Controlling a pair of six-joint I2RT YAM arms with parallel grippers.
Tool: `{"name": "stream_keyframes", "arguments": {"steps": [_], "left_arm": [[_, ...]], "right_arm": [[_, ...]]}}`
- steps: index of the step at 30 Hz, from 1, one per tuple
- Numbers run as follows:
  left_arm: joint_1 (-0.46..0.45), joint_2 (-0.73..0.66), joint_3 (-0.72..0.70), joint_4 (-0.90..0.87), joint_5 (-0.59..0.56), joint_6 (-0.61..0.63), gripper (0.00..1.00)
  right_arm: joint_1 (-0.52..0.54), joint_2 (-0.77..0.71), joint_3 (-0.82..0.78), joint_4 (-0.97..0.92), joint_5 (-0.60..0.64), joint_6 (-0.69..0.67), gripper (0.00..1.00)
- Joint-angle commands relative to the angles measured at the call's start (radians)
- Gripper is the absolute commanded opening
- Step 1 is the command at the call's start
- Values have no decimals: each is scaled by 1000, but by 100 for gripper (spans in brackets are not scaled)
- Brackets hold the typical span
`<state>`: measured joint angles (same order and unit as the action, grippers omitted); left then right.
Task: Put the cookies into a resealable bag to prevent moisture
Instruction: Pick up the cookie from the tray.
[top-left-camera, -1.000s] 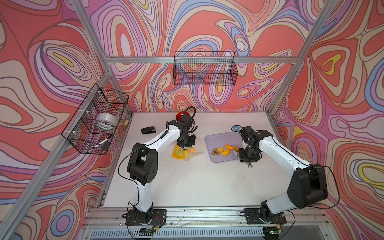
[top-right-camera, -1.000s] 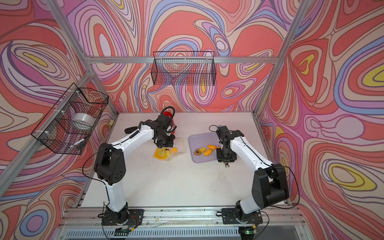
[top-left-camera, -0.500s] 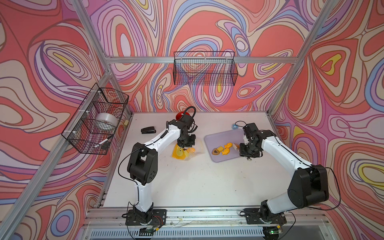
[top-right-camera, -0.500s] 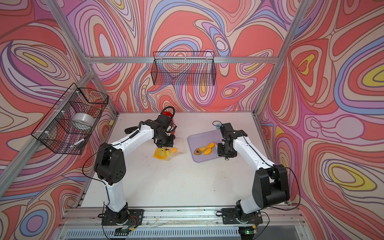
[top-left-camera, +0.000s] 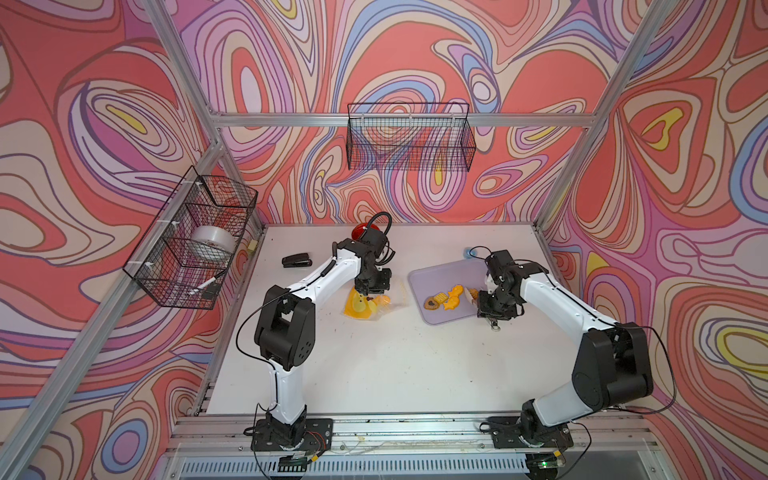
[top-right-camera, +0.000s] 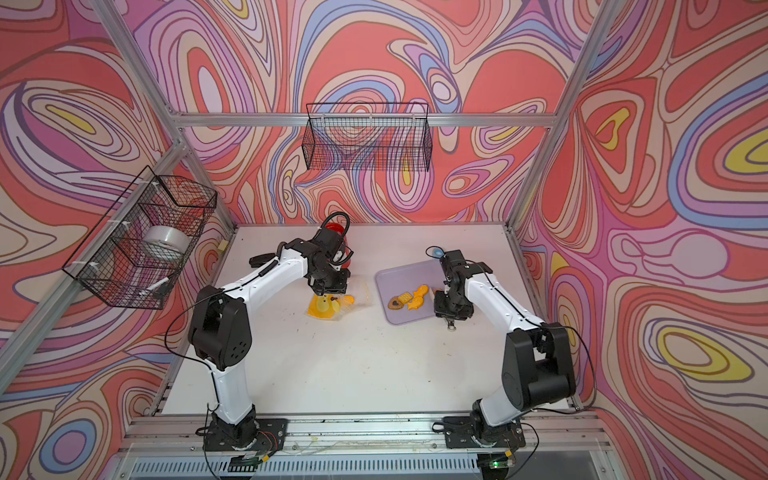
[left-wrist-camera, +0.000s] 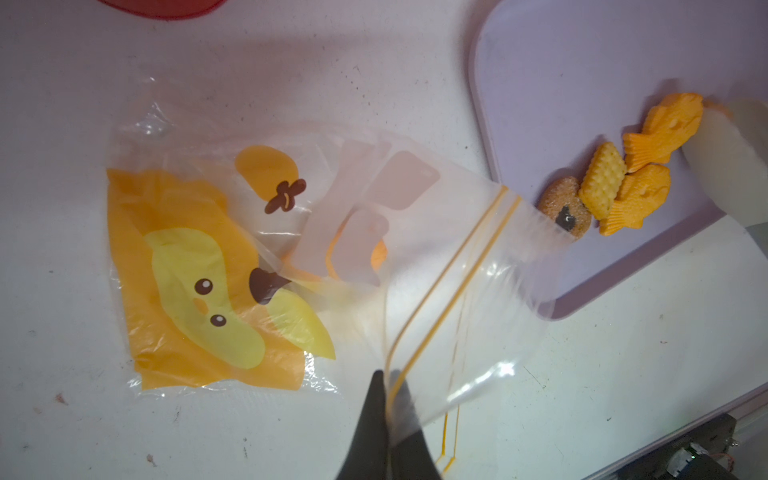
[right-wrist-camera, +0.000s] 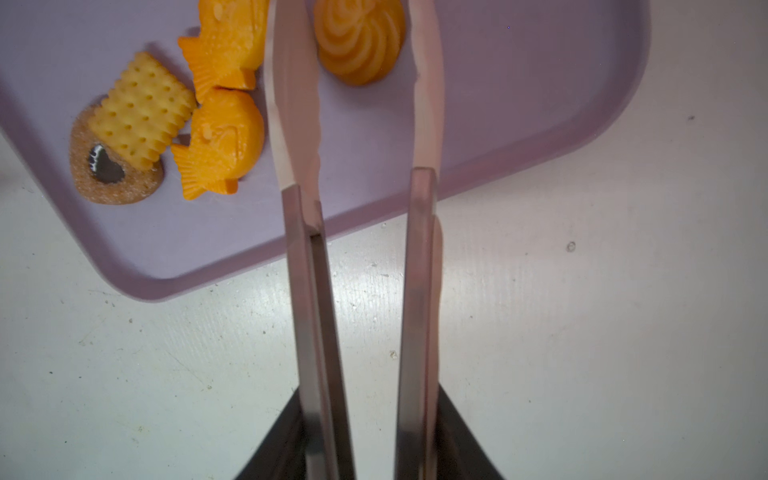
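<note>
The resealable bag (left-wrist-camera: 232, 266), clear with a yellow-orange cartoon figure, lies on the white table left of a lilac tray (left-wrist-camera: 561, 83). My left gripper (left-wrist-camera: 388, 378) is shut on the bag's zip edge and lifts that corner, with the mouth facing the tray. An orange shape shows through the bag behind its white labels. The cookies lie on the tray: two orange fish (right-wrist-camera: 220, 145), a yellow cracker (right-wrist-camera: 141, 110), a heart-centred round (right-wrist-camera: 108, 178) and a swirl (right-wrist-camera: 359, 39). My right gripper (right-wrist-camera: 370, 399) holds metal tongs (right-wrist-camera: 307, 291) part open, whose tips straddle the swirl without touching it.
In both top views a black stapler (top-left-camera: 296, 261) and a red object (top-left-camera: 361, 230) sit behind the left arm. A small blue item (top-left-camera: 469, 251) lies behind the tray. Wire baskets hang on the back wall (top-left-camera: 409, 137) and the left wall (top-left-camera: 195, 241).
My right gripper and the tongs swung a little toward the back of the tray and came forward again. The left gripper and the bag have not moved.
</note>
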<state>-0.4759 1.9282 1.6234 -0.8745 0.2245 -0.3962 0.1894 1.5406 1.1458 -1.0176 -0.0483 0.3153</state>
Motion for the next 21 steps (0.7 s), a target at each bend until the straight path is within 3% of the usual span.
{"name": "stream_keyframes", "arguments": {"steps": [1, 9, 14, 21], "left_arm": [[6, 18, 12, -23, 0, -1, 0], [6, 6, -4, -15, 7, 0, 0], [6, -19, -30, 1, 24, 15, 0], [5, -20, -26, 20, 99, 30, 0]], "right_arm": [[-5, -44, -12, -45, 23, 18, 42], [-5, -52, -2, -30, -20, 19, 34], [-5, -141, 30, -23, -20, -5, 32], [-5, -216, 106, -65, -154, -121, 31]]}}
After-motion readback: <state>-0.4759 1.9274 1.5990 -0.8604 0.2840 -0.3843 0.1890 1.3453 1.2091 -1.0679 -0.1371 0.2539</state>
